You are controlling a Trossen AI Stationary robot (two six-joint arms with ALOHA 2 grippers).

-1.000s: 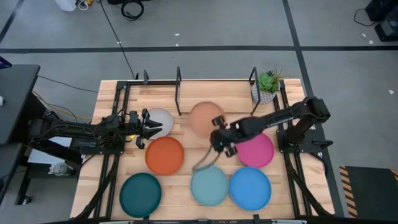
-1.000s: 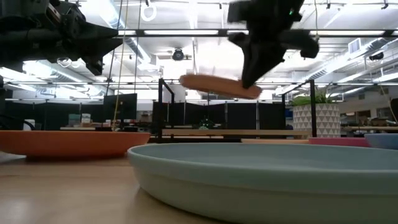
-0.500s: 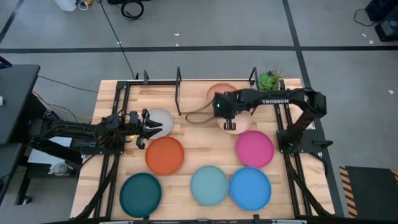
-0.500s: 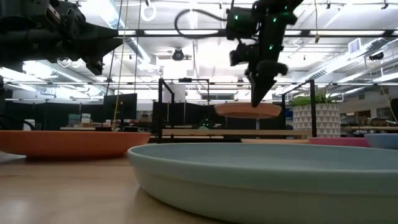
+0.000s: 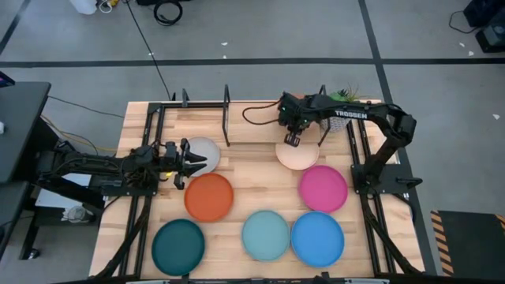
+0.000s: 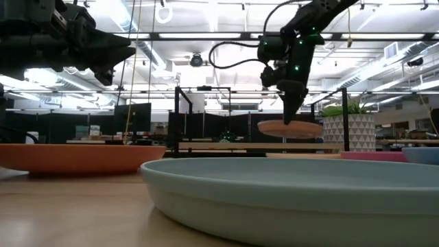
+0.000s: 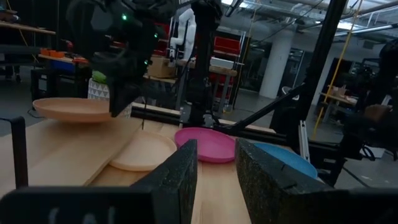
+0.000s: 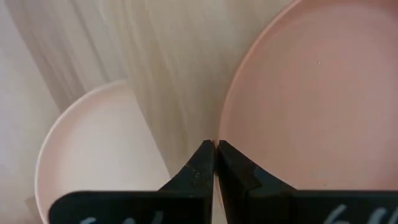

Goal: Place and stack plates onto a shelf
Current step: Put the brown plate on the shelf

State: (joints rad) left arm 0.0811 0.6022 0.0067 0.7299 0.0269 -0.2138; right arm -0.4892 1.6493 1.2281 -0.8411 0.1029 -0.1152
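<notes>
My right gripper is at the table's far side, shut on the peach plate. In the high view the arm hides most of that plate. The cream plate lies flat on the table just nearer. The shelf board with its black posts runs along the far edge. My left gripper waits open beside the grey-white plate. Orange, dark teal, light teal, blue and magenta plates rest flat on the table. My right gripper pinches the peach plate's rim between its two fingers, coming from above and pointing down. One finger is on the inside of the rim and one outside. The plate is lifted clear, roughly level, a little above the shelf board.
A potted plant stands at the far right corner, close to the right arm. Black frame rails run along both table sides. The light teal plate fills the foreground of the low view. Bare wood lies between the orange and cream plates.
My right gripper has carried the peach plate from mid-table toward the far edge and lower, turning its wrist on the way. The plate, tilted a second ago, now hangs about level near the shelf. The cream plate beneath has come into sight.
</notes>
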